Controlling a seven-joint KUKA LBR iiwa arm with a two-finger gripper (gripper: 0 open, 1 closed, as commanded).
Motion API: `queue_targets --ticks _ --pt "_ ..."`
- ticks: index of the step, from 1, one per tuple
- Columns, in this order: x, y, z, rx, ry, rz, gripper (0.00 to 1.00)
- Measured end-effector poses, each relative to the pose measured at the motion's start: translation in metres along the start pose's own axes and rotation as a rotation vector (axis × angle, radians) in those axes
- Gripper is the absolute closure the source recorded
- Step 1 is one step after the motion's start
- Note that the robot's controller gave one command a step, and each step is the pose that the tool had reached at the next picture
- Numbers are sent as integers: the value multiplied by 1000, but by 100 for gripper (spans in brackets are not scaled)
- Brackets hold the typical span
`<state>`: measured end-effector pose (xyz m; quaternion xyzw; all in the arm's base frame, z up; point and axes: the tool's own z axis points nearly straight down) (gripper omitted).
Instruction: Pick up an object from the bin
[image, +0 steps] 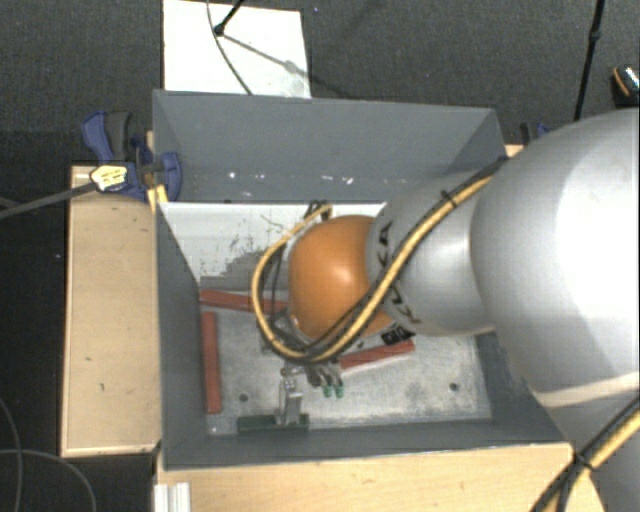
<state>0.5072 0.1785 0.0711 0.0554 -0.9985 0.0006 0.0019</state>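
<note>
The gripper (292, 398) is seen low in the bin (320, 140), beneath the orange cover (325, 275) on the wrist, around which yellow and black cables (262, 300) are looped. It is placed just above a dark green flat bar (262, 424), which lies along the near wall, left of the middle. Whether the gripper is clenched or released cannot be told. One red stick (211, 362) is laid along the left wall, a second red stick (235, 298) is laid across the far side, and a third red stick (385, 354) is partly hidden under the arm.
</note>
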Motion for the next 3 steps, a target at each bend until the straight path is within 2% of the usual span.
queue_targets --ticks 1,2,3 --pt "15 -122 0 2 -9 -145 0" --pt "16 -116 1 -1 -5 -145 100" --pt "-41 -111 -138 1 -15 -345 100"
